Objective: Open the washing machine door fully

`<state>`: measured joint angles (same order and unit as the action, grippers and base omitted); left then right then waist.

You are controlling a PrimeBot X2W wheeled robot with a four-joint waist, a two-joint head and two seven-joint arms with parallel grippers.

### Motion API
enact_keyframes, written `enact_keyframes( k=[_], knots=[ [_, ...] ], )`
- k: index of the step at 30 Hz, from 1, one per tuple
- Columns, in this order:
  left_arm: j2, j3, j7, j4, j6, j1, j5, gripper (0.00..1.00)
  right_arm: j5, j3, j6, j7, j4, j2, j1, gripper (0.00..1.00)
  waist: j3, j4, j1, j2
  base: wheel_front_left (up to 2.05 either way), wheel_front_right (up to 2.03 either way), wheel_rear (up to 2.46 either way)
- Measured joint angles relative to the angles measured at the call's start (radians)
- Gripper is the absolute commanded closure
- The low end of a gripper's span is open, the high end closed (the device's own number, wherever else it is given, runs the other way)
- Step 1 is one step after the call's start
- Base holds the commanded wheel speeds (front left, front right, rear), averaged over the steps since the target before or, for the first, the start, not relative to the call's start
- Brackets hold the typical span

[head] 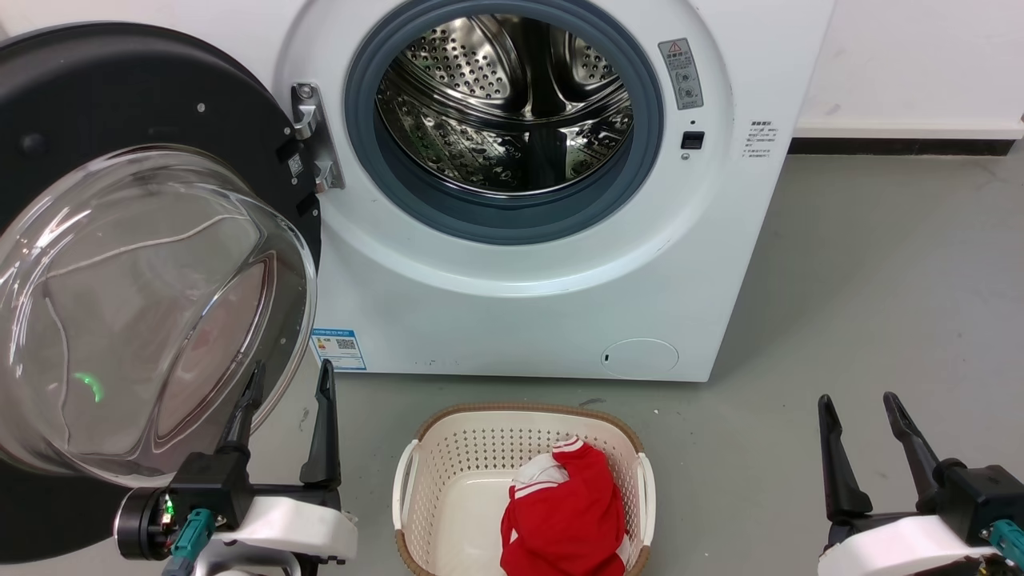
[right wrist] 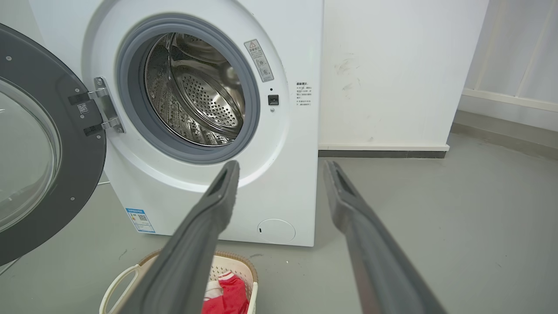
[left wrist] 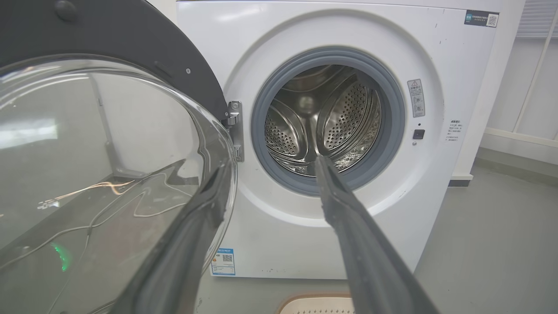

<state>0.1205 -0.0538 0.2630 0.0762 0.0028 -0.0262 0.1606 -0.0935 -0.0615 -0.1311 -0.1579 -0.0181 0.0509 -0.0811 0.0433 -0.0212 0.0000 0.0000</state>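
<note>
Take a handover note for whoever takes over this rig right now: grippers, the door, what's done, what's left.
Left gripper: open, holding nothing, low beside the washing machine door; one finger overlaps the glass edge, contact unclear.
Right gripper: open, empty, over the floor at the right.
Door: swung wide to the left of the washing machine, drum opening fully exposed.
Done: door unlatched and swung out.
Left: check whether it is at its hinge stop; if not, push it further back.

Cream laundry basket (head: 480, 444) w/ red-white garment (head: 564, 520) inside, on grey floor (head: 880, 304).
</note>
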Motion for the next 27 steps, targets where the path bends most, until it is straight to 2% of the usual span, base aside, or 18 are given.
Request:
enact_keyframes(
  k=[27],
  knots=[
    [-0.029,0.037,0.0,0.017,-0.035,0.002,-0.035,0.0,-0.013,0.001,0.0,-0.01,-0.015,0.0,0.001,0.0,-0.004,0.0,0.0,0.0,0.0,0.0,0.0]
  ],
)
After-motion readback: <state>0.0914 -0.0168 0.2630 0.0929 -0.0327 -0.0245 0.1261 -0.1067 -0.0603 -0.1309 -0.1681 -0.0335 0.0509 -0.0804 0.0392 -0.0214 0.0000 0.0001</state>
